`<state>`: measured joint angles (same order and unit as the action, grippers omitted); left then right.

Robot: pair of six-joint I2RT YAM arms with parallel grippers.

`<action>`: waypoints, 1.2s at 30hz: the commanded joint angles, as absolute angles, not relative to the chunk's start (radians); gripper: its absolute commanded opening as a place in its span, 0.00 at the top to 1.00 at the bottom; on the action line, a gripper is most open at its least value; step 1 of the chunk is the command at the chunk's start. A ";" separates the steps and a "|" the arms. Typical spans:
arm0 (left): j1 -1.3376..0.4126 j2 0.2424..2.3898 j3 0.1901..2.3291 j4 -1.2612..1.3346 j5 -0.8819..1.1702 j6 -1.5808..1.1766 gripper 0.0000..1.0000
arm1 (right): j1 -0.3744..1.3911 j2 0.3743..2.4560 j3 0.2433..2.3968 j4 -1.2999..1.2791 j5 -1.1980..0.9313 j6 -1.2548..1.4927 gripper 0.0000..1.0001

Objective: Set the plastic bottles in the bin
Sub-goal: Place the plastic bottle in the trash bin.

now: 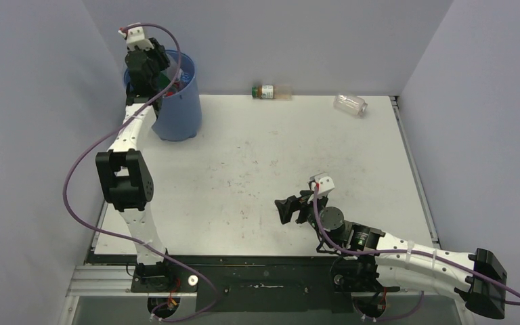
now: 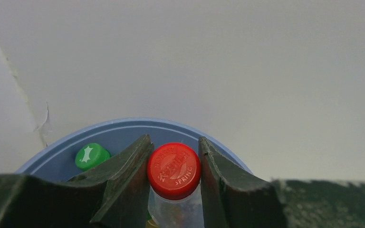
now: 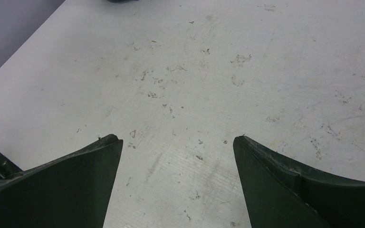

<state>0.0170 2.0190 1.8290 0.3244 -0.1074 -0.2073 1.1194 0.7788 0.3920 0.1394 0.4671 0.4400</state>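
From the top camera, my left claw (image 1: 150, 68) and its wrist cover most of the mouth of the bin (image 1: 179, 118), so I can't count what lies inside. On the left wrist view, the red-capped bottle (image 2: 173, 172) is cut off by the bottom edge just below its neck, and the green cap (image 2: 91, 156) has its bottle hidden behind 1 finger. The label on the amber bottle (image 1: 271, 92) at the far edge of the bench (image 1: 244, 169) is too small to read.
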 commanded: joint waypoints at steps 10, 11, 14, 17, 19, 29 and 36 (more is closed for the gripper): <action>0.043 2.041 1.886 0.085 0.035 -0.208 0.90 | 1.112 0.782 0.417 0.149 0.464 0.458 0.10; 0.046 2.032 1.864 0.113 0.056 -0.225 0.87 | 1.112 0.779 0.417 0.146 0.463 0.460 0.10; 0.049 1.993 1.790 0.211 0.096 -0.284 0.89 | 1.112 0.767 0.417 0.138 0.468 0.458 0.10; 0.047 1.961 1.778 0.265 0.132 -0.319 1.00 | 1.112 0.761 0.416 0.137 0.469 0.459 0.10; 0.041 1.927 1.766 0.301 0.107 -0.318 1.00 | 1.112 0.761 0.419 0.137 0.464 0.460 0.10; 0.032 1.688 1.733 0.308 -0.103 -0.167 1.00 | 1.112 0.741 0.416 0.137 0.451 0.464 0.10; 0.035 1.617 1.759 0.018 -0.114 -0.117 1.00 | 1.112 0.748 0.418 0.144 0.428 0.466 0.10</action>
